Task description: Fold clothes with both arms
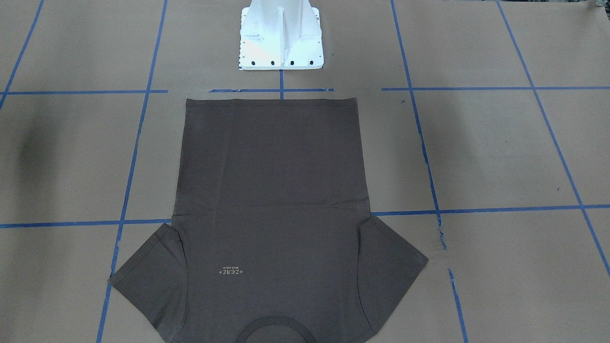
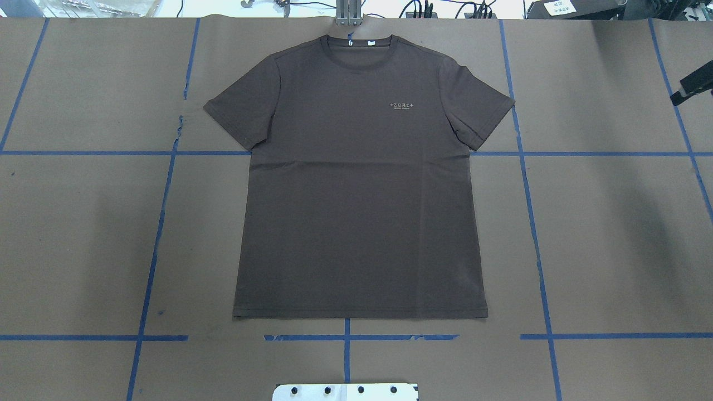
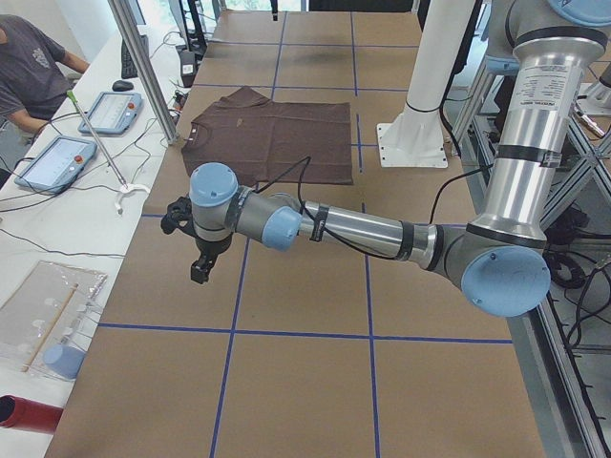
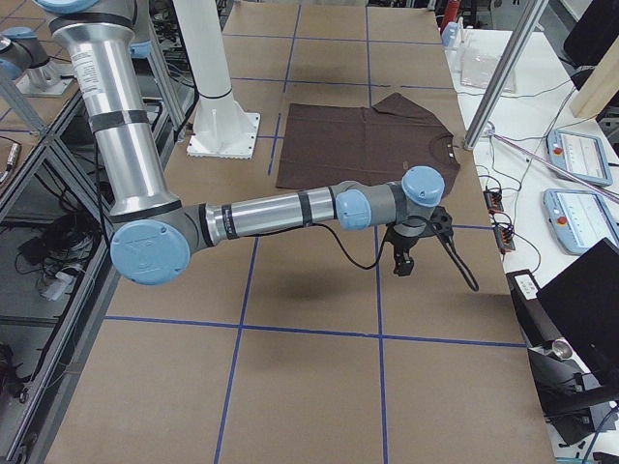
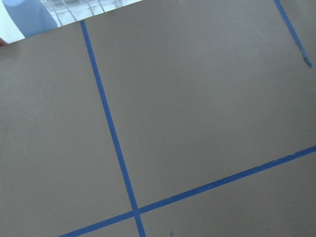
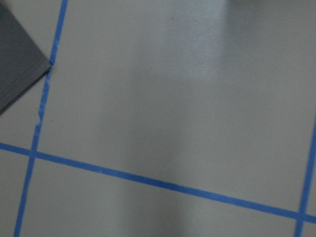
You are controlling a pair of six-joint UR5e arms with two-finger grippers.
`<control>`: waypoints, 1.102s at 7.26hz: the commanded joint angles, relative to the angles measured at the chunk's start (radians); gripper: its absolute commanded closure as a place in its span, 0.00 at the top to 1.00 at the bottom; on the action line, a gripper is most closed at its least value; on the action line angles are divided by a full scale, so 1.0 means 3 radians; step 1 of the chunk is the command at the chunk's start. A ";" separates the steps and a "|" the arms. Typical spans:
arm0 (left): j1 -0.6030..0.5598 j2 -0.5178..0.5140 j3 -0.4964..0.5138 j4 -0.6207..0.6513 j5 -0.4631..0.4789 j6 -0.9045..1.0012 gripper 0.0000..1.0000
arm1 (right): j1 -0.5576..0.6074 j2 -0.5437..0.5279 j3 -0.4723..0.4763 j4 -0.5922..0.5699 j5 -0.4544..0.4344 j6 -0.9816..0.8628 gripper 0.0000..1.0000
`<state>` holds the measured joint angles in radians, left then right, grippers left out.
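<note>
T-shirt (image 2: 362, 195) is flat and face up in the middle of the table (image 2: 613, 223), not a fold in it yet, and both hands are out wide, neither touching it. Long axis first: it runs straight out from the pedestal (image 1: 281, 38), hem (image 2: 362, 316) at the robot's end, collar (image 2: 359, 47) at the far end, sleeves spread to either side.

Now the left hand (image 3: 199, 275): it hangs above bare table, fingers pointing down, and the shirt lies off to its right, well apart. Its wrist camera catches brown table, blue tape (image 5: 111, 133) and a few things past the table's edge, no fabric at all.

Over to the right hand (image 4: 401, 268): same story mirrored, hovering above the table with the shirt away to its left. But its wrist view does pick up a sleeve corner (image 6: 17, 64) at the edge of frame, so I'd call this one the nearer of the two.

Both hands sit level with the sleeve-and-collar end rather than the hem. Fingers apart or together? Can't tell for either from these angles. My read: the fold hasn't begun, and each hand has to travel inward across the table to its own side of the shirt before any grasp.
</note>
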<state>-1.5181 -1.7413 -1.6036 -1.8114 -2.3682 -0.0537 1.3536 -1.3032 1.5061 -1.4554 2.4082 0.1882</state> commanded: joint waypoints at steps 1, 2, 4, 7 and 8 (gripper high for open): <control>0.0110 -0.0040 -0.0019 -0.0215 0.0004 -0.0312 1.00 | -0.0486 0.0181 -0.0314 0.1093 -0.0197 0.1146 1.00; 0.0217 -0.0040 -0.0029 -0.0246 0.0040 -0.0292 1.00 | -0.0625 0.0389 -0.0615 0.1442 -0.0255 0.1471 1.00; 0.0213 -0.0040 -0.0034 -0.0338 0.0020 -0.0317 1.00 | -0.0864 0.0890 -0.1092 0.1528 -0.0687 0.1606 1.00; 0.0213 -0.0050 -0.0039 -0.0354 0.0014 -0.0409 1.00 | -0.1147 0.1169 -0.1364 0.1533 -0.1002 0.1858 1.00; 0.0213 -0.0055 -0.0064 -0.0348 0.0014 -0.0424 1.00 | -0.1158 0.1174 -0.1476 0.1538 -0.1007 0.1858 0.99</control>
<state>-1.4543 -1.7562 -1.6171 -1.9161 -2.3637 -0.1763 1.0156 -0.9578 1.0987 -0.9960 2.1127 0.7407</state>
